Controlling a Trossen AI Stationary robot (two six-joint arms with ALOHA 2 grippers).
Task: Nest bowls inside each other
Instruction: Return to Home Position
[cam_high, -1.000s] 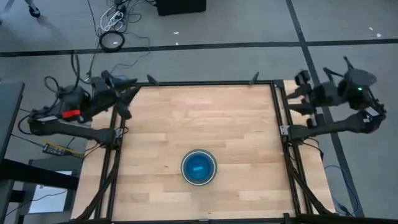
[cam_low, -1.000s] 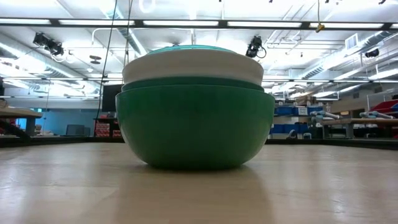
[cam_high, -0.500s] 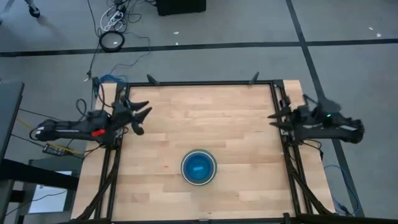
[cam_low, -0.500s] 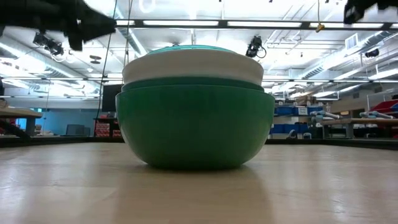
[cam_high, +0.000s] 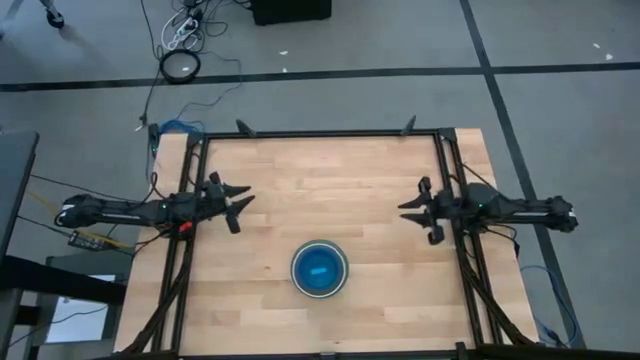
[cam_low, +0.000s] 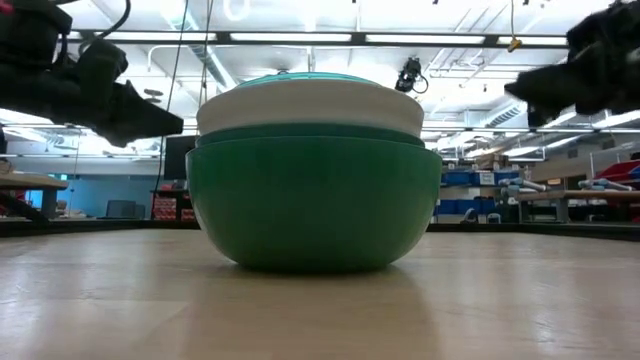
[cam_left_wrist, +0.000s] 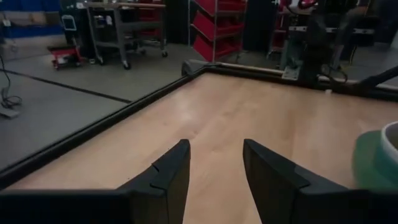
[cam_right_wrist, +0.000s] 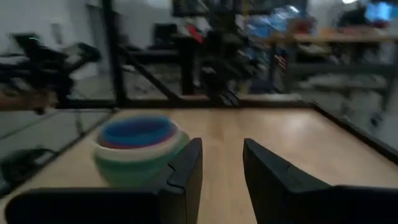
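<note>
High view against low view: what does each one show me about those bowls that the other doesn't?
Only the high view shows the light blue bowl innermost in the stack; both views show the left tool and right tool, both open, hanging apart from it at either side. Only the low view shows the stack's side: the large green bowl outermost, a white bowl rim above it, plus the room behind. Both show one nested stack on the wooden table.

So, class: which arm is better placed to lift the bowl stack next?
Right, narrowly. Left fingers and right fingers are open, empty and similarly far from the bowl stack, but the right wrist view sees most of the stack; the left only its edge.
</note>
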